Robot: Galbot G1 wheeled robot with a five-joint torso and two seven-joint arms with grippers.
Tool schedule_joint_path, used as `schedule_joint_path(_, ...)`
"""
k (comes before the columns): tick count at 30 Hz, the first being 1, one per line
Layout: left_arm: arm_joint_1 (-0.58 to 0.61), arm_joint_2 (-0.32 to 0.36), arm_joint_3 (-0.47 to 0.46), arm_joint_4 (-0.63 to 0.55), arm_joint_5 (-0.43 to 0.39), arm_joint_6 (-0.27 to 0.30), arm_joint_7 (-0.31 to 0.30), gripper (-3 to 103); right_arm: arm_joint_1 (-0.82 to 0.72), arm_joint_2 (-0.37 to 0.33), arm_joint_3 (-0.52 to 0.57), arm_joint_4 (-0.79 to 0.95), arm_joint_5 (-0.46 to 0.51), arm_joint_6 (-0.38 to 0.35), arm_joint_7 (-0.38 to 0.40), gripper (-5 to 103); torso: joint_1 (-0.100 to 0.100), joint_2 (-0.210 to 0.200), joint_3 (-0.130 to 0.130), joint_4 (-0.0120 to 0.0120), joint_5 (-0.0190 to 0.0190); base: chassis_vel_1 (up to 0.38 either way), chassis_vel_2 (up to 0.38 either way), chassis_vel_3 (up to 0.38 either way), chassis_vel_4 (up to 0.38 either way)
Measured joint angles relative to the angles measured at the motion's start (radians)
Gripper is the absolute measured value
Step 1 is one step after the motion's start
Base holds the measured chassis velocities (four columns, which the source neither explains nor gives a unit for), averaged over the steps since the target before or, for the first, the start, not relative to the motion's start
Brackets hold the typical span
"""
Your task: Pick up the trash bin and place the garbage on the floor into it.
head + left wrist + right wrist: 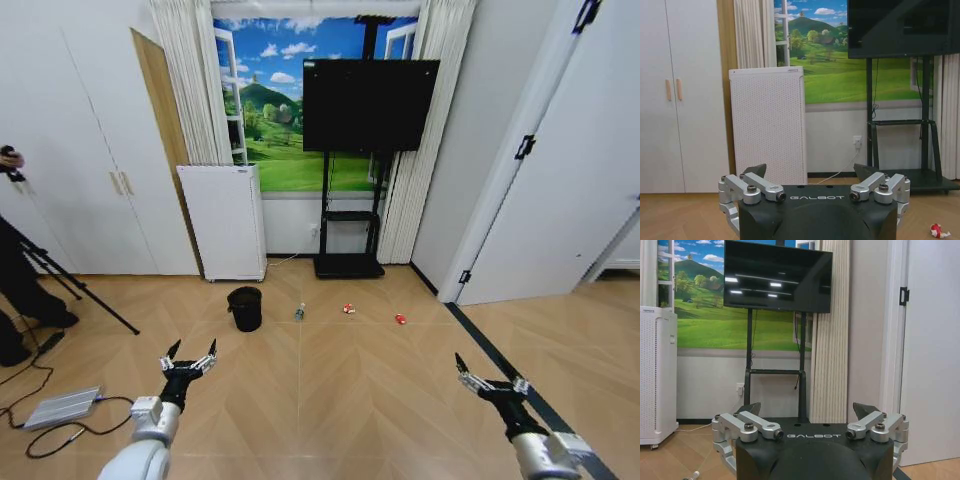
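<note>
Left gripper (190, 352) spread wide and empty, low over the wood floor (330, 390); right gripper (486, 372) likewise splayed, holding nothing. Ahead of the left one, slightly to its right: trash bin (245, 308). Beyond and between both grippers, well apart from them: bottle (300, 312) and two red wrappers (349, 309) (400, 319).

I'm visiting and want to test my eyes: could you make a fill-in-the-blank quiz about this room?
1. The trash bin stands on the floor in front of the white ____.
2. Nearest the bin lies the small ____; two red wrappers lie beyond.
3. The left gripper and right gripper are both ____.

Missing: appliance; bottle; open
</note>
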Motion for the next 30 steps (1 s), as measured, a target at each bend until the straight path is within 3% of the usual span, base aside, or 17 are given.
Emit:
schedule_joint_path(22,0.015,-0.006,-0.001,-0.005,0.004,-0.007,0.001,99,0.001,-0.001,0.003,-0.018,-0.001,0.01,-0.026,100,0.0,0.0,0.0,0.0,0.0,0.0,0.0,0.0,0.0)
schedule_joint_path(30,0.014,-0.009,-0.002,-0.002,0.006,-0.01,0.002,99,0.007,-0.003,0.0,-0.026,-0.003,0.01,-0.025,100,0.0,0.0,0.0,0.0,-0.0001,-0.112,0.101,0.116,-0.117)
